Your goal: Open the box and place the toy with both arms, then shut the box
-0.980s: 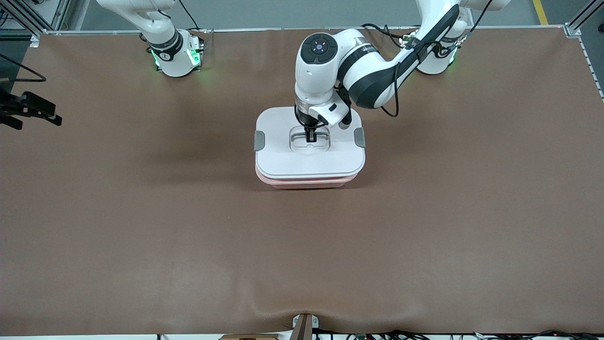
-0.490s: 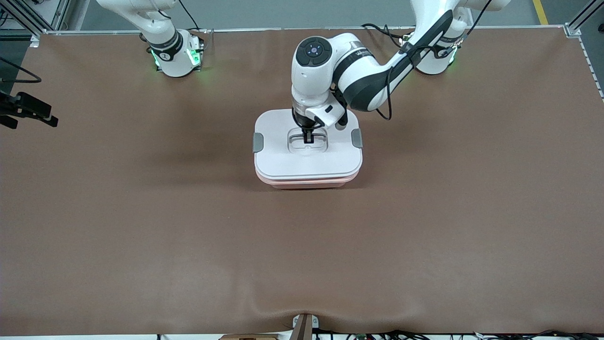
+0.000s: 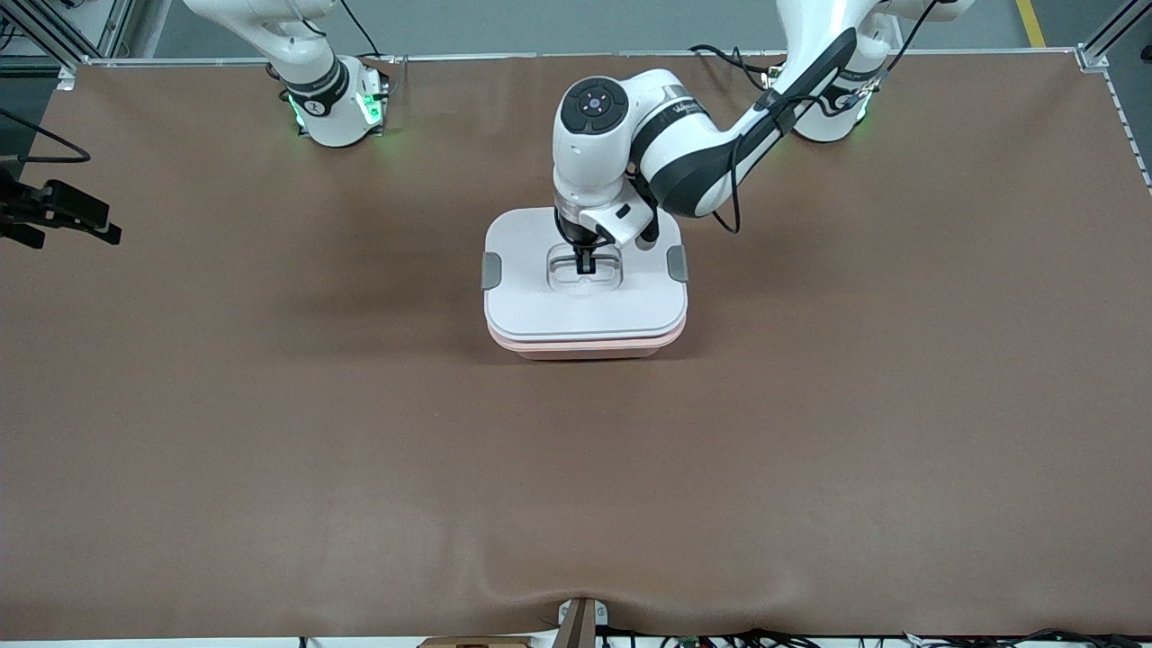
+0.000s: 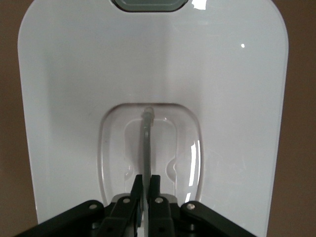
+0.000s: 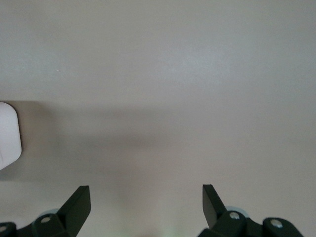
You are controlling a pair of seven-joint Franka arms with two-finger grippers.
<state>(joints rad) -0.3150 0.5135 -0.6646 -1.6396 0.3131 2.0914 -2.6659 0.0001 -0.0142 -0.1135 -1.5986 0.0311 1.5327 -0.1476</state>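
The box (image 3: 585,346) is showing a pale pink base under a plain white lid (image 3: 585,310), with grey side clips (image 3: 491,270) and a translucent grey centre handle (image 4: 146,143). The table cover (image 3: 576,468) is lying plain brown. The left arm (image 3: 630,135) is showing white shells with black joint bands, and both bases are glowing green. The left gripper (image 4: 146,185) and right gripper (image 5: 145,200) are showing black.

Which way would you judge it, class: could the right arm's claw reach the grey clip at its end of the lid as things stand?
Probably yes. The right claw hangs open over bare table, and nothing lies between it and that grey clip. The left claw holds only the lid's centre handle.
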